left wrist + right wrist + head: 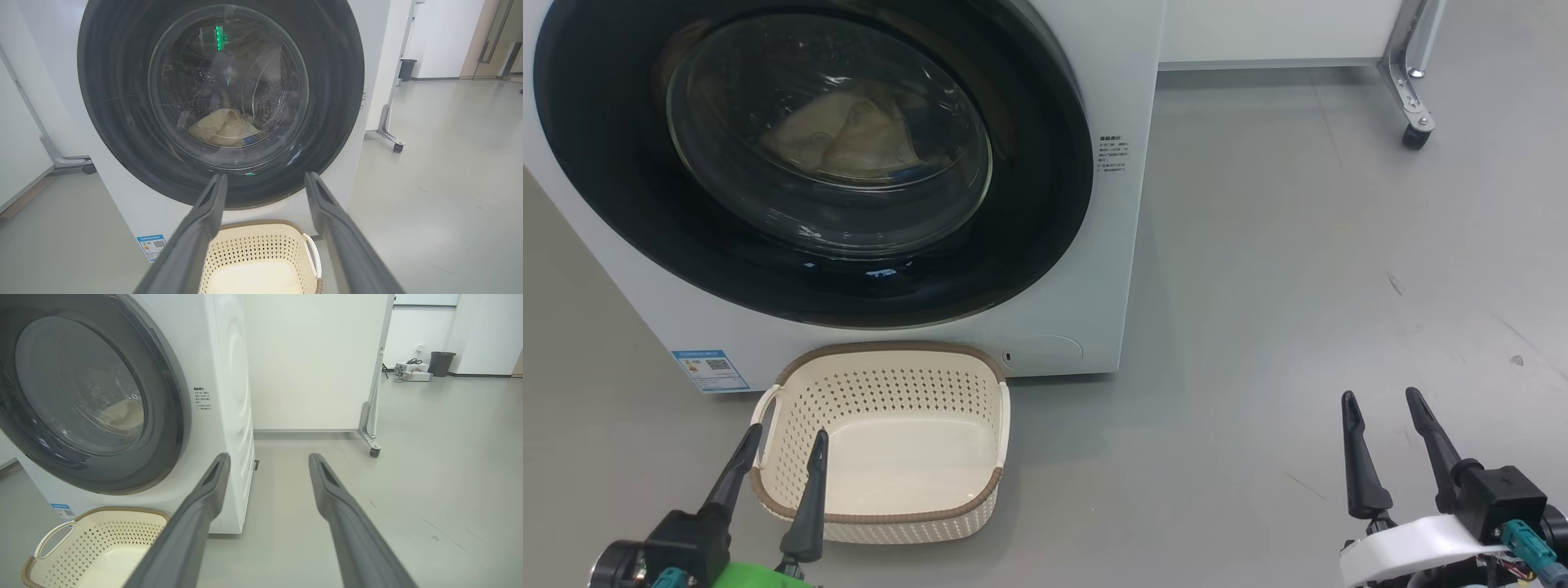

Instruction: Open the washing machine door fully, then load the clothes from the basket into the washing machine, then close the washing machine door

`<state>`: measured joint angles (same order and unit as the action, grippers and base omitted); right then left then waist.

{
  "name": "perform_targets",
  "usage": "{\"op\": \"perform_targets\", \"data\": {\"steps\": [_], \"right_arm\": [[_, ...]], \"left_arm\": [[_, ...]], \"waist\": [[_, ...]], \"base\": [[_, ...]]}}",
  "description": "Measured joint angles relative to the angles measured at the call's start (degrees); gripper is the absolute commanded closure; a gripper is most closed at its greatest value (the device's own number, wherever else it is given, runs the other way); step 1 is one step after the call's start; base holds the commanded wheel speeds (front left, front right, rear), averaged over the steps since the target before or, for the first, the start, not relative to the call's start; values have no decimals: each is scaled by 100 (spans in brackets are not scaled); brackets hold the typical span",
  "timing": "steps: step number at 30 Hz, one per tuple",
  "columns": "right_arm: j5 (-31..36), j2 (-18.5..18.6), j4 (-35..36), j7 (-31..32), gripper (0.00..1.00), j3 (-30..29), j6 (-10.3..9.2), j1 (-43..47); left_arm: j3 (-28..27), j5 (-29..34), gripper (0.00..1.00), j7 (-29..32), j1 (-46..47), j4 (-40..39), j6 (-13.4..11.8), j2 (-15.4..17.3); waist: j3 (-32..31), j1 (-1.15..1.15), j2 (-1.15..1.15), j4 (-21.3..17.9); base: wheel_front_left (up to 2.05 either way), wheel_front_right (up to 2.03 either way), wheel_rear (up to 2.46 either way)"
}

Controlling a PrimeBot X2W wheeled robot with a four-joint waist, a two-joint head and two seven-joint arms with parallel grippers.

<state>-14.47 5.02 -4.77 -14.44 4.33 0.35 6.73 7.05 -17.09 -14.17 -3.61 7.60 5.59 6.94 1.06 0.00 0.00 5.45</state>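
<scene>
You are on a smooth grey floor (1298, 286) in a bright room with white walls. A big white board (1258, 33) stands behind the washer, off to the right, on a small wheel (1414, 135).

The washer (1127, 245) is the big white box ahead, on your left side. Its round black door (621, 188) covers most of the front and lies flat against it, shut.

The basket (882, 351) sits on the floor under the door, just beside the washer's bottom edge. You cannot tell if they touch. Its bare cream bottom shows. The clothes (849, 131) lie low inside the drum, behind the door glass.

Your left hand (788, 433) hangs by the basket's near left rim, fingers apart, holding nothing. Your right hand (1381, 394) is well off to the right over bare floor, fingers apart too, holding nothing.

A blue label (709, 369) sticks to the washer's low left corner, near the basket. A dark bin (441, 363) stands far back by a wall.

The floor right of the washer lies wide open, up to the board's wheel.
</scene>
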Motion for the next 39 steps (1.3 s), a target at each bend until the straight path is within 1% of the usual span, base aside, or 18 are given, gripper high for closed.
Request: {"op": "perform_targets", "data": {"steps": [9, 34, 39], "right_arm": [[0, -4, 136, 0, 0, 29, 0, 203], [0, -38, 275, 0, 0, 46, -8, 332], [-1, -48, 285, 0, 0, 62, -8, 333]], "left_arm": [[16, 0, 0, 4, -5, 4, 0, 2], [35, 1, 0, 48, -16, -48, -34, 4], [36, 1, 0, 49, -18, -67, -75, 5]], "waist": [[4, 0, 0, -23], [-22, 0, 0, -17], [-37, 0, 0, -16]], "base": [[0, 0, 0], [0, 0, 0], [0, 0, 0]]}}
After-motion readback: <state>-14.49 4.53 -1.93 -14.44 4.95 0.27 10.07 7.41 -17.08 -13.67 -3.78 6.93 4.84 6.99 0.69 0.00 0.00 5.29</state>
